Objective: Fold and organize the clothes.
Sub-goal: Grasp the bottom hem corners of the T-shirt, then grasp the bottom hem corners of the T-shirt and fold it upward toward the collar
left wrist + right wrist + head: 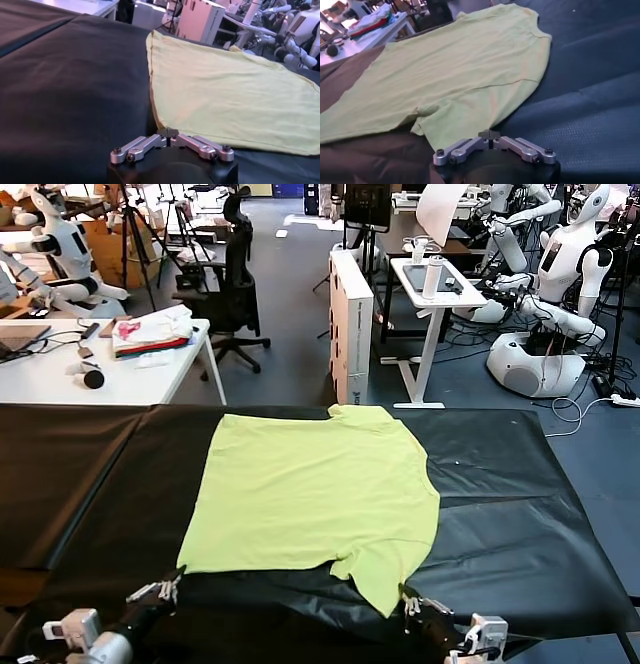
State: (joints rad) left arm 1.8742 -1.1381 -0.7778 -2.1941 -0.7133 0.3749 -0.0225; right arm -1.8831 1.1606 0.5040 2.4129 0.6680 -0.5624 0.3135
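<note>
The lime yellow-green T-shirt lies flat on the black-covered table, one sleeve pointing toward the near edge on the right. My left gripper is at the shirt's near-left corner, its jaws shut with the tips pinching the hem of the T-shirt. In the left wrist view that gripper sits right at the fabric's corner. My right gripper is shut on the outer edge of the near sleeve. The right wrist view shows that gripper against the edge of the T-shirt.
Behind the table on the left, a white desk carries a white, pink and red fabric pile. A black office chair, a white cabinet and other robots stand farther back. Black cloth borders the shirt on both sides.
</note>
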